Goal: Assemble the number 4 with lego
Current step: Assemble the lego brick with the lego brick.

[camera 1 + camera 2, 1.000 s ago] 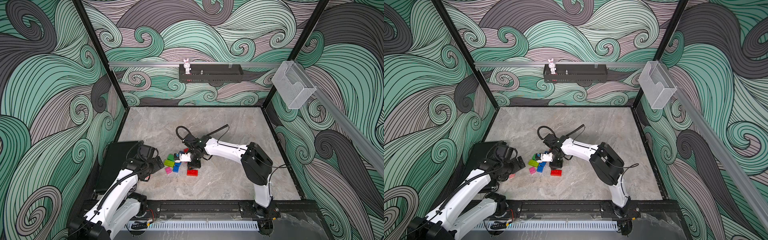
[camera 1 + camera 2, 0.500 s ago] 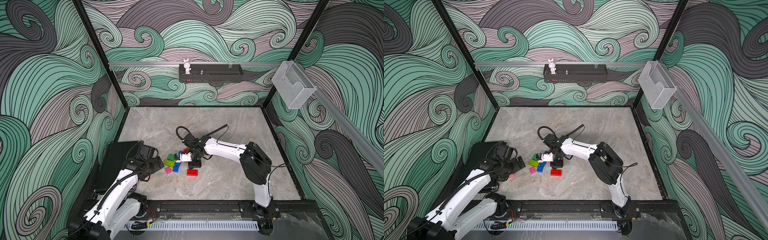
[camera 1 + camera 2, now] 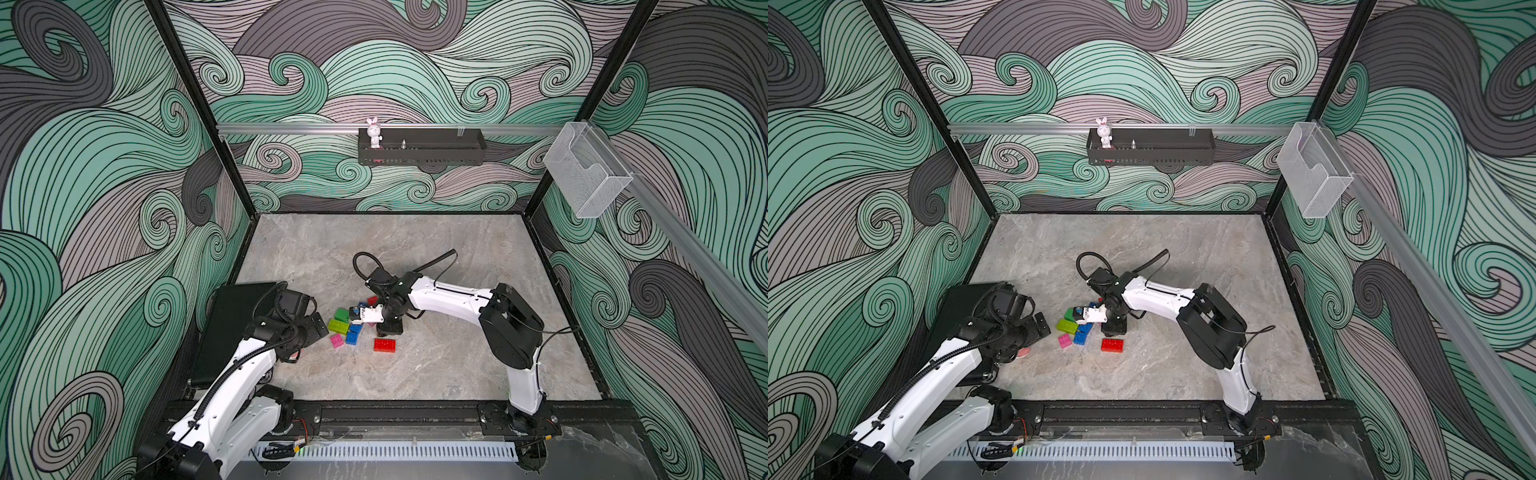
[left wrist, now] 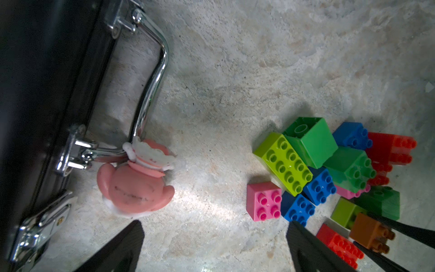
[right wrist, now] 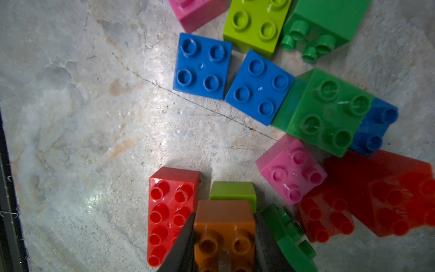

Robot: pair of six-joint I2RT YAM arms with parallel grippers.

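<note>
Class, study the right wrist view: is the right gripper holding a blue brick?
No: the right gripper is shut on the brown-orange brick, while the blue bricks lie untouched farther off.

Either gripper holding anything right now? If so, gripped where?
The right gripper is shut on the brown brick, with its fingers pressed on two opposite side walls. The left gripper is open and holds nothing.

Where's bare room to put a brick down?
Bare: the tabletop behind the brick pile up to the back wall, and in front of the red brick towards the front rail. Crowded: between the black case and the pile.
</note>
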